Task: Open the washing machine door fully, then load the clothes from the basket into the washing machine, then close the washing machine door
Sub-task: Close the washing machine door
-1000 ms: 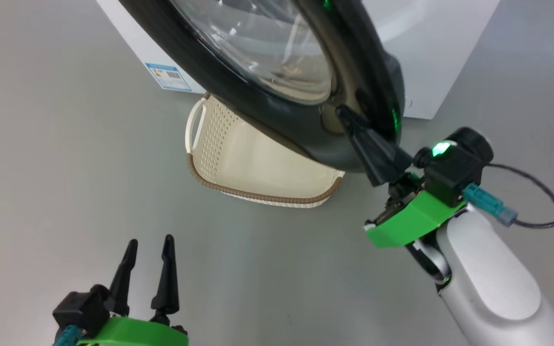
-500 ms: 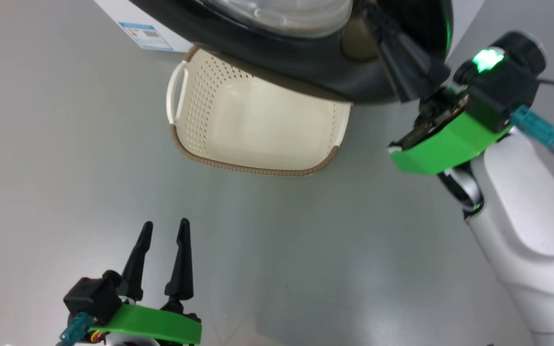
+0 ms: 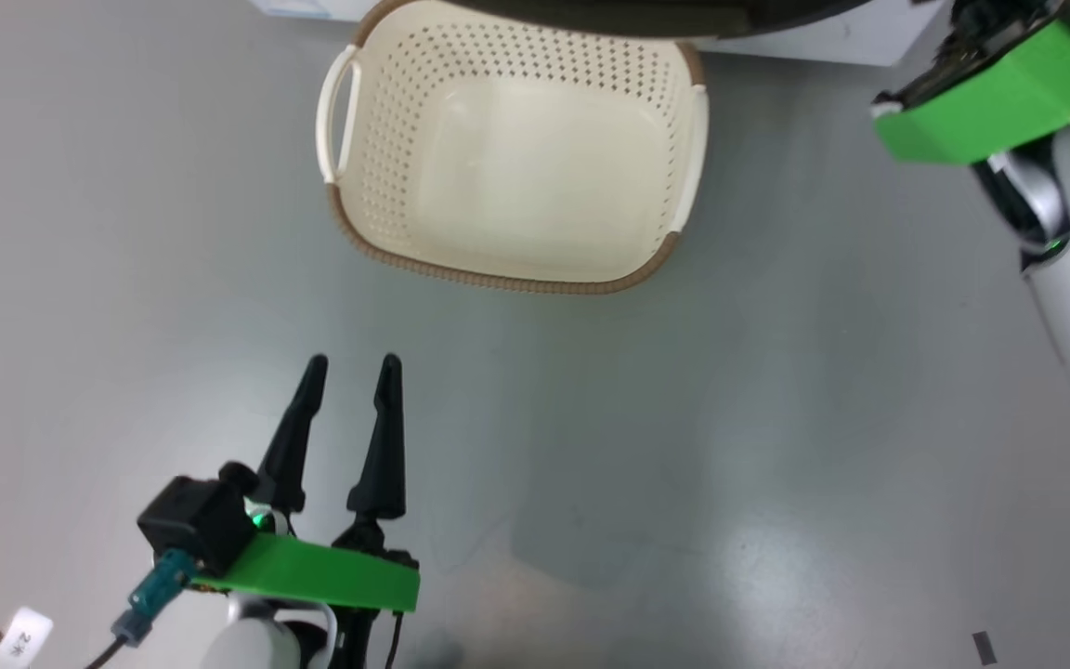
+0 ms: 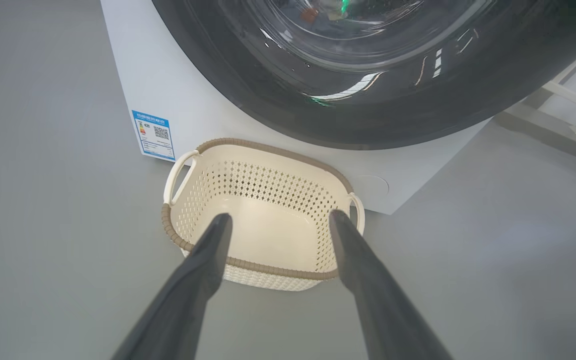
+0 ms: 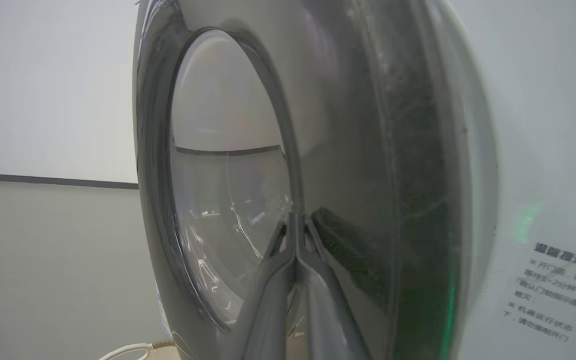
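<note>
The head view has tipped down, so the basket (image 3: 507, 279) now shows whole, empty on the glossy grey floor (image 3: 684, 465), at 1 o'clock from the left gripper (image 3: 354, 362), whose fingers are a little apart. The right gripper (image 5: 295, 220), fingers pressed together, meets the washing machine door (image 5: 348, 125), which seems almost closed.

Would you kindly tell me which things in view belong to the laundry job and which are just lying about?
Job in hand: washing machine; washing machine door; basket, nothing in it; right gripper, shut, at the door; left gripper, open.

Lying about: white frame; paper tag; dark floor mark.
</note>
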{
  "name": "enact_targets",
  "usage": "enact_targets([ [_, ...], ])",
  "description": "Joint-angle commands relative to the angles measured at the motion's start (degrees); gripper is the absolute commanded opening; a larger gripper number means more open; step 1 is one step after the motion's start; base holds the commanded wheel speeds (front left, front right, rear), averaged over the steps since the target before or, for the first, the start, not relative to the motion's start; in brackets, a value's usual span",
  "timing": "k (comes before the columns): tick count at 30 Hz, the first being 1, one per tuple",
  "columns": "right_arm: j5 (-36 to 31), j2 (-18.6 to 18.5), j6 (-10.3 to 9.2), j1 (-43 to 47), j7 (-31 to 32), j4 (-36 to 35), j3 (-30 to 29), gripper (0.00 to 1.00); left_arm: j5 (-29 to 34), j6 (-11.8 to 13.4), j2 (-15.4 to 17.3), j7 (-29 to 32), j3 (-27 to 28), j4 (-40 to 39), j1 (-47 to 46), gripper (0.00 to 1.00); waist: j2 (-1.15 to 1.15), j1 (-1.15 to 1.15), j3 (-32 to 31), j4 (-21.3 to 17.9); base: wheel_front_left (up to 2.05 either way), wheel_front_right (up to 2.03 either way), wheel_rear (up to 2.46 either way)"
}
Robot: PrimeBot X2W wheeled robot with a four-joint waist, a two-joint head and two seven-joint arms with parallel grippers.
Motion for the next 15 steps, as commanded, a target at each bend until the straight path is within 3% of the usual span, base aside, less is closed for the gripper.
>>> enact_targets([
  [1,0.8,0.0,0.02,-1.4,-0.3,-0.4,0.5,0.0,-0.6,0.4,0.9,-0.4,1.6,-1.9,-1.1,1.0,0.0,0.0,2.2,2.4,0.0,0.0,0.0],
  [15,-1.2,-6.8,0.02,-15.5,-0.3,8.9,-1.0,0.0,-3.4,1.5,0.9,-0.4,-2.9,-4.3,-1.7,1.0,0.0,0.0,4.6,5.5,0.0,0.0,0.0],
])
